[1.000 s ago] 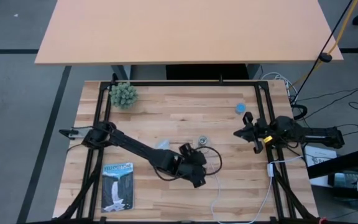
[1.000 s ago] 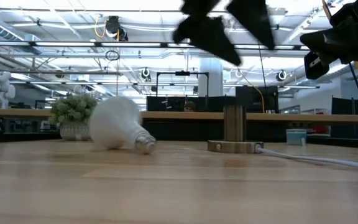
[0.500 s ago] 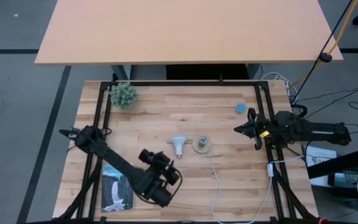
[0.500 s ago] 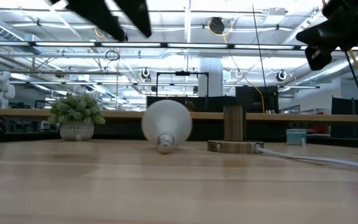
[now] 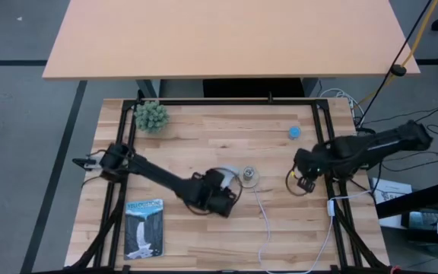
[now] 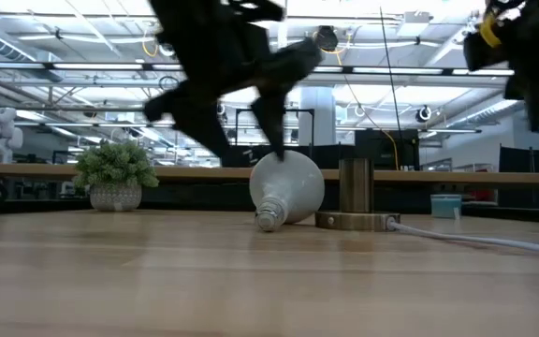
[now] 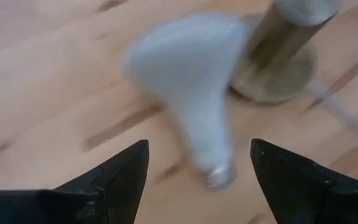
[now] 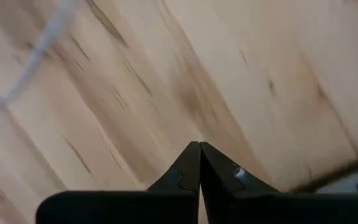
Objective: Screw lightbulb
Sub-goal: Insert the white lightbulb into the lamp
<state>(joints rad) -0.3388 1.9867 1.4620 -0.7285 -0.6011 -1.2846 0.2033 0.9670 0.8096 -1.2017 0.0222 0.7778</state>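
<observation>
Lying on its side against the socket (image 6: 354,221): lightbulb (image 6: 286,188). Hovering spread-fingered over it: left gripper (image 7: 197,180); waiting pinched together, right gripper (image 8: 199,163). Risking nudging the round bulb, rolling it away.

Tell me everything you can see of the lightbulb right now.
The lightbulb is matte white, a rounded dome tapering cone-like to a narrow grey threaded screw base. It lies on its side on the wooden table, dome right beside the metallic socket; whether they touch is unclear. It is not screwed in. The left gripper hangs open over it, fingers either side of the neck, not touching it.
</observation>
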